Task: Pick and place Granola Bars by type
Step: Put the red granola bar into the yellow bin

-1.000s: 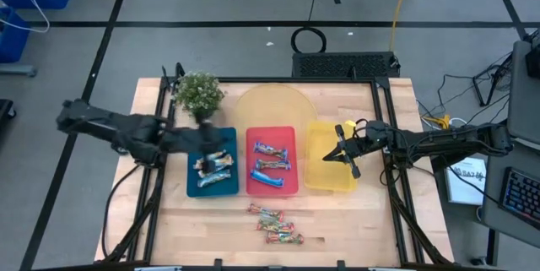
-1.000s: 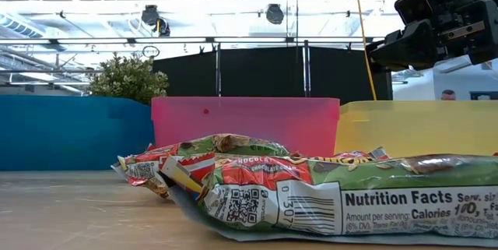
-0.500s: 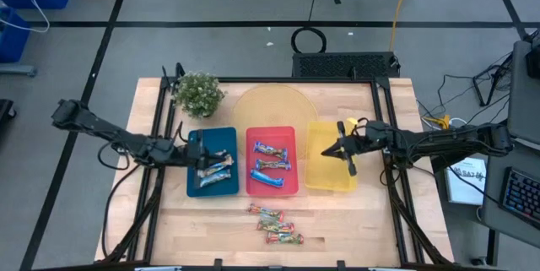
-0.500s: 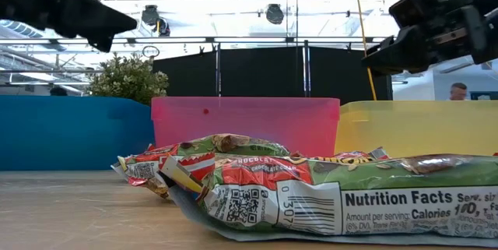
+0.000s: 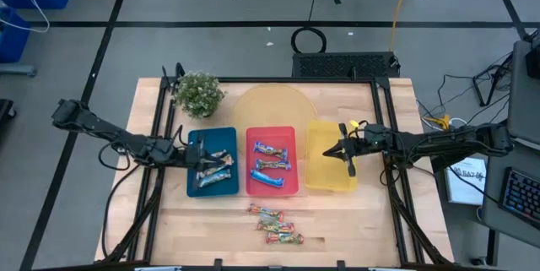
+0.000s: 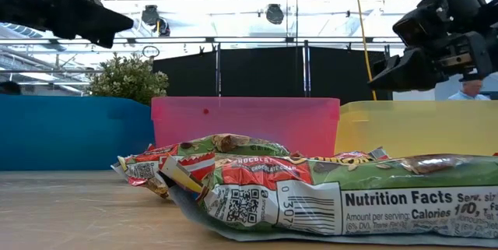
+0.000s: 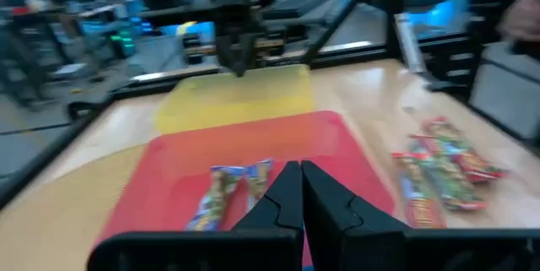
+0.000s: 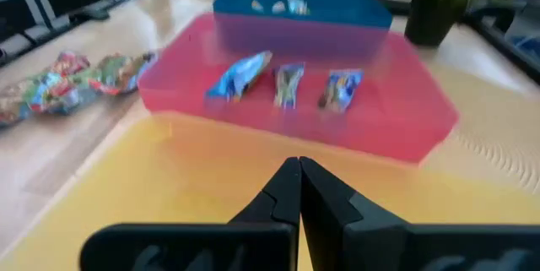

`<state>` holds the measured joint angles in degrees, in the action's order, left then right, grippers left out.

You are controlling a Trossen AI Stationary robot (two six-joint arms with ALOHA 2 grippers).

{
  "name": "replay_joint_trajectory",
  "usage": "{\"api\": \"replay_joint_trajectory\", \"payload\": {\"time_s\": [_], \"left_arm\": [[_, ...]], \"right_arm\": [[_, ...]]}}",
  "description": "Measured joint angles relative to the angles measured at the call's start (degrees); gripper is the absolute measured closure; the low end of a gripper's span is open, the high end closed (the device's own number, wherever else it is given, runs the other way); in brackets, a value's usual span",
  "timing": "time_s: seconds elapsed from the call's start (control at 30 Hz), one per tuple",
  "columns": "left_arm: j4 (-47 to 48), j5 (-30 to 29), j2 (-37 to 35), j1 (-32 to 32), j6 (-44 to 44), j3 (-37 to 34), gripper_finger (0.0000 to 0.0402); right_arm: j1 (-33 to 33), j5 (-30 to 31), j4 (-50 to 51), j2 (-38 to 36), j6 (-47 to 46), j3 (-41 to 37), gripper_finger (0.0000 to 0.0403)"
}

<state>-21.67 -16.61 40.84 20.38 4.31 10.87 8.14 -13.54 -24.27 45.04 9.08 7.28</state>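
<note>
So my left gripper (image 5: 187,154) is still over the blue tray (image 5: 221,186), jaws closed and empty. Right gripper (image 5: 340,150) hovers over the yellow tray (image 5: 325,178), closed, empty too. Next up: the 4 bars (image 5: 275,224) on the table.

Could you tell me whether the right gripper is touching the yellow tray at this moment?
Apart. In the low view the right gripper hangs above the yellow tray, with background showing between its closed fingers and the tray's rim.
</note>
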Motion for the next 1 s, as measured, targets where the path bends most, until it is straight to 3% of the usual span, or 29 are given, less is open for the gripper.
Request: {"api": "replay_joint_trajectory", "payload": {"time_s": [0.17,0.27,0.43,0.57,0.67,0.77,0.93,1.0], "left_arm": [[3.56,-7.12,0.00,-0.05,-1.57,0.00,0.0368],[7.88,-10.95,0.03,-0.06,-3.01,-0.04,0.0356],[6.68,-14.97,0.39,-0.07,-2.49,-0.07,0.0354],[8.75,-13.73,0.39,-0.04,-2.51,-0.04,0.0353],[10.65,-13.43,0.39,0.00,-1.27,-0.04,0.0353],[11.31,-13.45,0.39,-0.02,-0.24,-0.04,0.0353],[10.88,-13.43,0.39,-0.02,-0.08,-0.04,0.0353],[10.13,-13.45,0.39,-0.03,0.20,-0.04,0.0353]], "right_arm": [[-1.26,0.25,-4.49,0.01,-4.60,1.38,0.0403],[-6.48,2.72,2.47,0.13,-8.20,6.70,0.0403],[-26.00,32.98,16.09,8.30,-7.06,18.77,0.0403],[-37.35,42.43,17.91,18.85,-2.11,28.56,0.0403],[-42.49,50.43,18.10,27.50,1.95,36.68,0.0403],[-46.00,60.00,24.37,36.41,1.88,47.55,0.0403],[-47.57,61.27,42.62,50.66,-11.35,68.33,0.0403],[-46.82,57.64,48.95,55.24,-17.03,75.17,0.0403]]}}
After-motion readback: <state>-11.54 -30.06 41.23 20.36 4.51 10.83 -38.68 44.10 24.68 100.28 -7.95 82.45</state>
